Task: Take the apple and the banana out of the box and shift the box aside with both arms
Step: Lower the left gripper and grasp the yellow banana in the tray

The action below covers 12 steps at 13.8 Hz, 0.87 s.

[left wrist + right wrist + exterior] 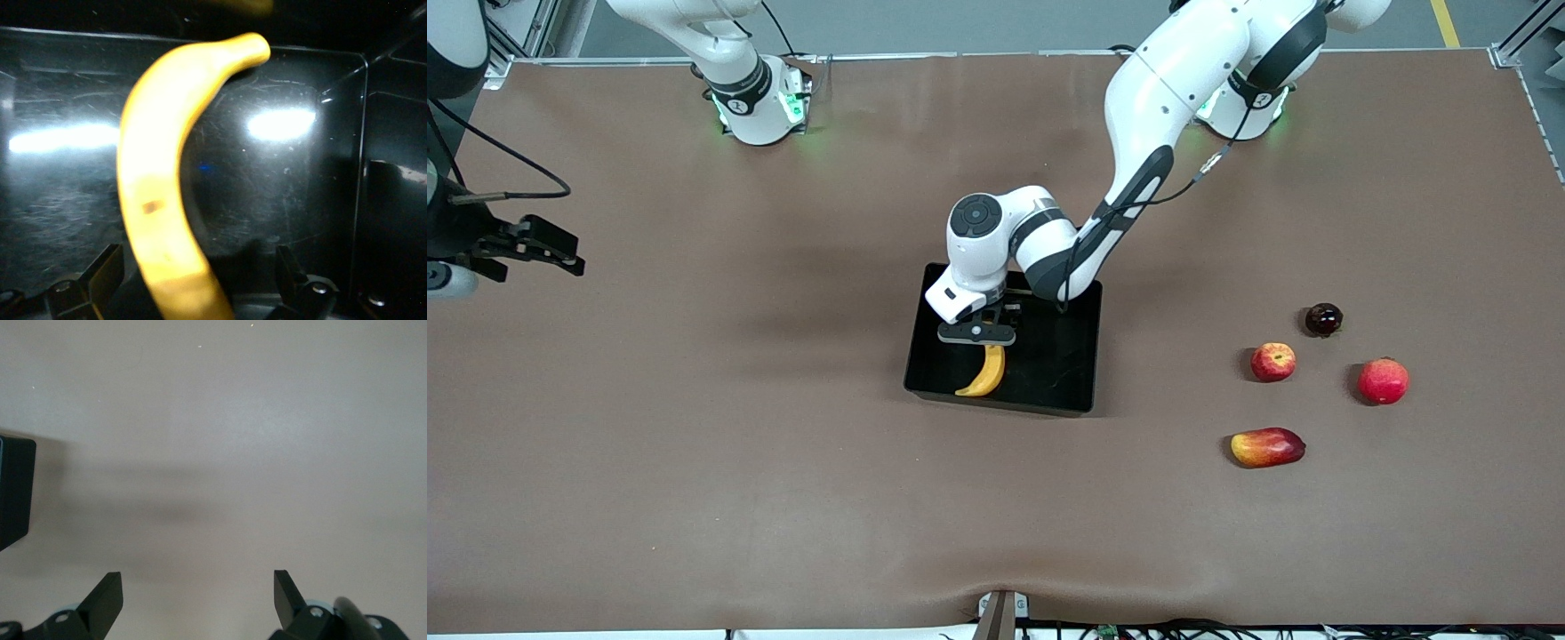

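**A:** Where is the left gripper [978, 342] sitting, and what are its jaws doing?

**B:** It is reaching down into the black tray [1060, 391] in the middle of the table [783, 462]. The left wrist view is showing the fingers [100, 277] spread wide, standing apart from the banana [167, 187] on either side and not pinching it.

**A:** So where is the banana lying?

**B:** The banana [985, 373] is lying inside the tray, in the part toward the right arm's end, with its tip close to the rim nearer the front camera.

**A:** And the apple?

**B:** The small red apple with yellowish patches [1272, 362] is sitting on the table toward the left arm's end, well apart from the tray. Near it are resting a plain red round fruit [1383, 380], a dark glossy fruit [1323, 319] farther from the front camera, and a red-and-yellow oblong fruit [1267, 447] nearer to it.

**A:** What is the right arm doing?

**B:** It is moving. The right gripper [543, 244] is hanging over bare table at the right arm's end, its fingers [103, 600] spread with nothing between them.

**A:** Is any writing readable?

**B:** There are small round marks on the arm bases, too small to read.
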### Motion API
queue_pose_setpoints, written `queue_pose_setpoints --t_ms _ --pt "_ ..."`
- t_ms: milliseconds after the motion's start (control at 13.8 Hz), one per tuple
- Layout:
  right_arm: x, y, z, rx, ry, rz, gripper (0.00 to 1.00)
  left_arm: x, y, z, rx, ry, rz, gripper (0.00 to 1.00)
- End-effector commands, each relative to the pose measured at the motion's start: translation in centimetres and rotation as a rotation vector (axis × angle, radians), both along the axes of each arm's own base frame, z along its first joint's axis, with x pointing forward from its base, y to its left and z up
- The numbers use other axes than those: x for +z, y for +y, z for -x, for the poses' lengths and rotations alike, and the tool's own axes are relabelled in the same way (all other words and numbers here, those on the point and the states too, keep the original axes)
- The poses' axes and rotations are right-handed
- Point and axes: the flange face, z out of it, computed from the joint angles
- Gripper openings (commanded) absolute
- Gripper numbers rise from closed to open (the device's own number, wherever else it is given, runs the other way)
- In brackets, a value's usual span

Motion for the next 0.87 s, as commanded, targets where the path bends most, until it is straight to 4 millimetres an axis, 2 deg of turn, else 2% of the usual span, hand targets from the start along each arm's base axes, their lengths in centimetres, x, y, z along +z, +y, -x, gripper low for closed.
queue_pose_setpoints --t_ms 0,145,217,289,361,434,651,795 --pt "-1.9 0.6 -0.8 0.02 0.062 0.02 1.0 -1.1 -0.9 0.3 0.003 -0.029 0.008 1.0" --pt "-2.8 0.7 -0.8 0.015 0.093 0.014 1.0 -2.3 -0.8 0.6 0.003 -0.018 0.003 1.0" --pt "-3.0 0.9 -0.8 0.016 0.099 0.013 1.0 -2.3 -0.9 0.6 0.002 -0.019 0.008 0.84" --pt "-3.4 1.0 -0.7 0.01 0.108 0.01 1.0 -2.1 -0.9 0.6 -0.003 -0.023 0.01 0.44" --pt "-3.9 1.1 -0.7 0.007 0.119 0.001 1.0 -1.5 -0.8 0.2 -0.001 -0.031 0.013 0.15" --pt "-4.8 1.2 -0.5 0.006 0.135 -0.011 1.0 -0.6 -0.8 0.0 0.002 -0.036 0.013 0.0" --pt "-6.7 1.7 -0.3 -0.025 0.155 -0.112 1.0 1.7 0.1 -1.5 0.025 -0.054 0.015 0.0" --pt "-7.2 3.8 -0.3 -0.091 0.166 -0.115 1.0 3.2 0.4 -1.8 0.032 -0.056 0.0 0.0"
